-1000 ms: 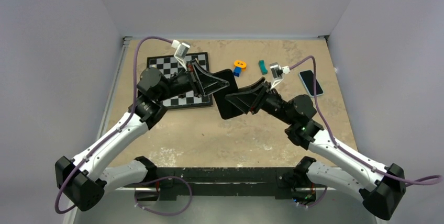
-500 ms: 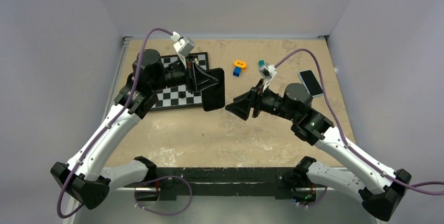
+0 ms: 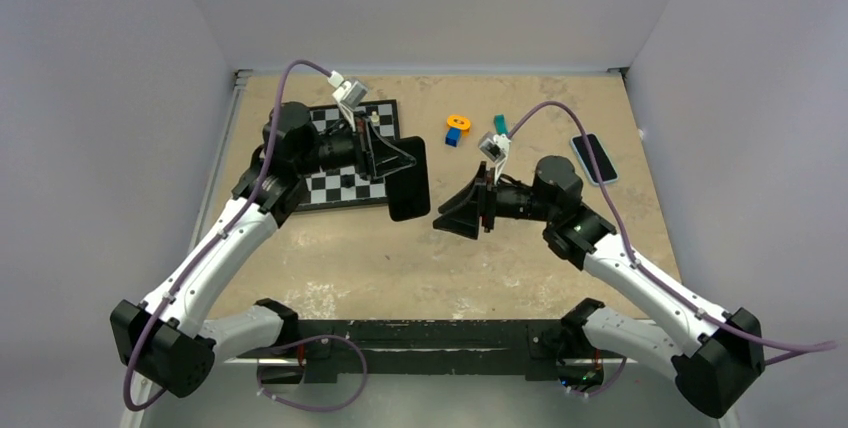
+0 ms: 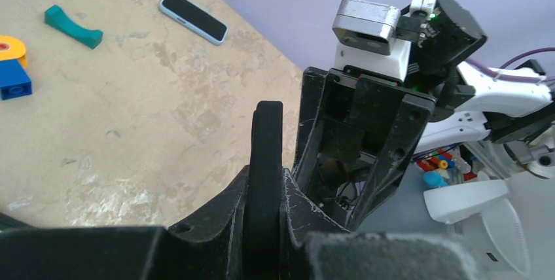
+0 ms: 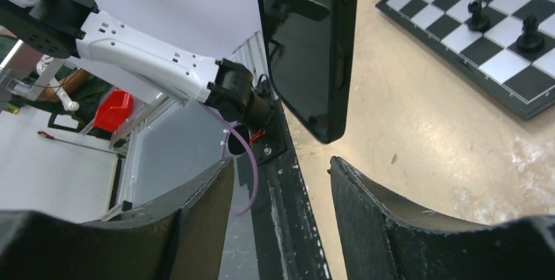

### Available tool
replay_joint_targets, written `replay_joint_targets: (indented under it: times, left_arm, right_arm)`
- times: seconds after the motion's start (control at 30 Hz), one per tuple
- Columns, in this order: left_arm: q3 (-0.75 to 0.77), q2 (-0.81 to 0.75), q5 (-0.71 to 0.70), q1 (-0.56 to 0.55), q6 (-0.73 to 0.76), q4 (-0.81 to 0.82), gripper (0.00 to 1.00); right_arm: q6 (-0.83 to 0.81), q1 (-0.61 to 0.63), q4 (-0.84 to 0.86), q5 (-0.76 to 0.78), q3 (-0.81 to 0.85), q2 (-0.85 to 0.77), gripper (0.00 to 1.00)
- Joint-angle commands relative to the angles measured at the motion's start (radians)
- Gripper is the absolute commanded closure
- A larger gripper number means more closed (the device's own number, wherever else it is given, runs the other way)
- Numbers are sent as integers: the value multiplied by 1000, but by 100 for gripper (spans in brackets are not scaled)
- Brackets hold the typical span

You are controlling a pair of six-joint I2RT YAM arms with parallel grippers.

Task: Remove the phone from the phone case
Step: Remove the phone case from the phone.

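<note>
Left gripper point(image 3: 402, 162) is clamped on a black rectangular phone case point(image 3: 410, 190) and holds it off the tan mottled tabletop point(image 3: 400, 268), near the centre of the work area. The case is held roughly flat. In the left wrist view it appears edge-on, pinched between the two fingers, with its upper end projecting free.

Right gripper point(image 3: 448, 218) has its jaws spread and nothing between them. It points toward 9 o'clock at the case. In the right wrist view the case's nearest corner hangs just beyond the two fingertips point(image 5: 340, 165), close to them but apart. That view shows a glossy dark face bordered by a raised rim. Whether a handset sits inside the case cannot be determined.

A dark-screened phone with a pale blue rim point(image 3: 594, 158) lies flat on the tabletop at 2 o'clock, well apart from both grippers.

Other items noted:
- A black-and-white chessboard point(image 3: 338, 188) lies at 10 o'clock, partly covered by the left arm, with two dark chess pieces point(image 5: 478, 13) standing on it.
- An orange ring point(image 3: 458, 121) touches a blue block point(image 3: 453, 137) at 12 o'clock.
- A teal curved block point(image 4: 73, 27) lies just to the 3 o'clock side of them, between them and the phone.
</note>
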Motion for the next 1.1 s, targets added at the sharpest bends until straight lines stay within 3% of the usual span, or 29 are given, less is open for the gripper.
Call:
replay_joint_targets:
  times: [0.0, 0.17, 0.27, 0.37, 0.63, 0.77, 1.07]
  left_arm:
    - [-7, 3, 106, 25, -153, 230, 100]
    - [-46, 33, 180, 41, -303, 422, 100]
    - [-46, 35, 190, 41, -311, 429, 100]
    - [-43, 36, 196, 41, -305, 425, 100]
    - [-40, 34, 233, 41, -337, 463, 100]
    - [-47, 48, 273, 41, -415, 552, 100]
    - [-41, 137, 370, 41, -630, 750, 100]
  right_arm:
    - [-29, -32, 117, -107, 18, 25, 41]
    - [-20, -32, 188, -148, 5, 91, 49]
    - [27, -32, 305, -166, -23, 91, 56]
    - [70, -33, 379, -199, -27, 108, 70]
    - [84, -32, 460, -264, -39, 124, 77]
    - [38, -33, 480, -305, -42, 100, 100]
    - [-134, -25, 499, -334, -33, 47, 100]
